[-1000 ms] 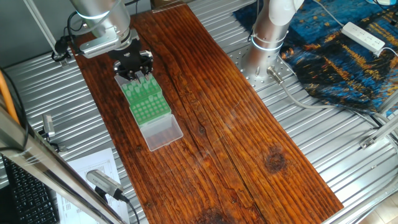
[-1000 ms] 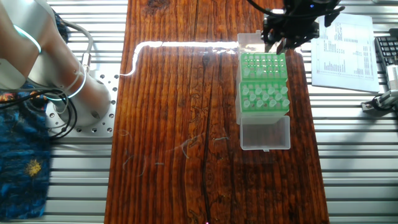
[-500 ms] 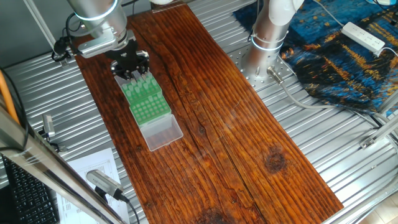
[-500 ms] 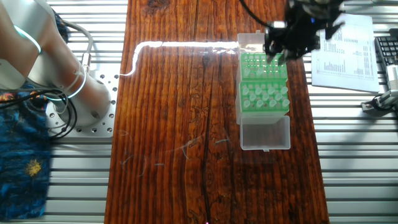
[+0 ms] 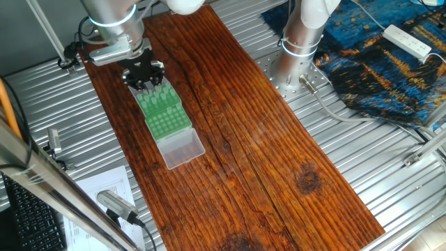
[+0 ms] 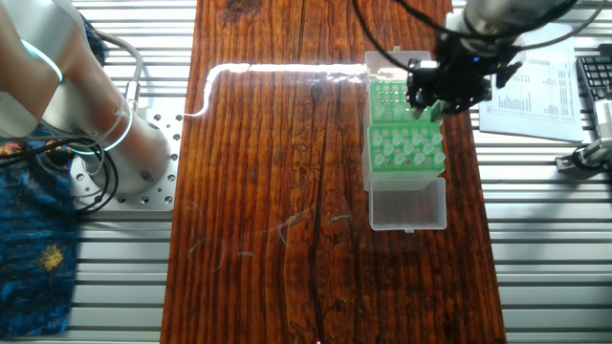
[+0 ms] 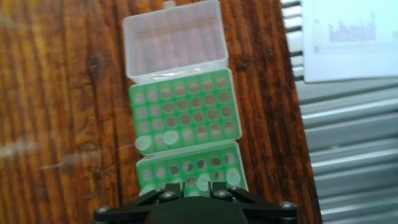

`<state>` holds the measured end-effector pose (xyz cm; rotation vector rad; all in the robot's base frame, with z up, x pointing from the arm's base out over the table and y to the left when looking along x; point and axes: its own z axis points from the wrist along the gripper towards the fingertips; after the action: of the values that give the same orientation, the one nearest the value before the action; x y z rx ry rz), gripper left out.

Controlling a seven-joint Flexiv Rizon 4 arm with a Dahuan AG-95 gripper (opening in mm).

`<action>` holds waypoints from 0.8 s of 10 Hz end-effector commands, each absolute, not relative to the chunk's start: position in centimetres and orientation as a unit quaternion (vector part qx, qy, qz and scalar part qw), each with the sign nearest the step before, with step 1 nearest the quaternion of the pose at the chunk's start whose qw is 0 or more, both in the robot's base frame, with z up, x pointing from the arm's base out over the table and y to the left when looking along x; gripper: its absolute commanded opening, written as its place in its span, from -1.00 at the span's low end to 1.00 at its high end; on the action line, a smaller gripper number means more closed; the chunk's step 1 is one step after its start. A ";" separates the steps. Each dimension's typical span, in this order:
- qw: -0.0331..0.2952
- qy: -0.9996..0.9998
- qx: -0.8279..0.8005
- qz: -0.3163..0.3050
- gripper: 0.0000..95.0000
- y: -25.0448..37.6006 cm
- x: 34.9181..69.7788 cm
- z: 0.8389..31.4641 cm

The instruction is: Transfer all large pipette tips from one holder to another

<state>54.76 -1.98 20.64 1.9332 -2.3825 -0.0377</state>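
Hovering over the green racks: in one fixed view the gripper (image 5: 146,78) sits above the far end of the green tip holder (image 5: 166,113), with a clear lid (image 5: 182,150) open at the near end. Jaw gap unreadable here.

Other fixed view: gripper (image 6: 435,96) is over the seam between the mostly bare green rack (image 6: 403,100) and the neighbouring rack holding the large pipette tips (image 6: 407,146). Can't tell whether it carries a tip.

Hand view: two racks end to end, the same open clear lid (image 7: 173,40) beyond them. A few whitish tips (image 7: 144,144) stand in the farther rack; more sit beside the gripper body. Fingertips visible, slightly apart, but whether they grip a tip is unknown.

Judgement: either a pick or a place, can't tell which. Next move needs precise alignment over one tip or hole, then a straight vertical descent.
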 end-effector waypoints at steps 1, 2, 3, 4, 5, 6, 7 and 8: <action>0.023 -0.792 0.611 -0.004 -0.60 -2.6 55.2 19.5; 0.018 -0.810 0.586 -0.002 -0.60 -2.6 55.4 19.2; 0.017 -0.819 0.573 0.001 -0.60 -2.6 55.5 19.2; 0.015 -0.828 0.561 0.002 -0.60 -2.6 56.0 19.0; 0.015 -0.833 0.553 0.002 -0.60 -2.4 57.1 18.6; 0.017 -0.840 0.543 0.005 -0.60 -2.3 57.8 18.2; 0.013 -0.848 0.531 0.001 -0.60 -2.3 58.5 17.6; 0.012 -0.851 0.524 -0.001 -0.60 -2.2 58.9 17.4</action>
<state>58.82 -2.22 17.52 1.6460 -2.6417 -0.0029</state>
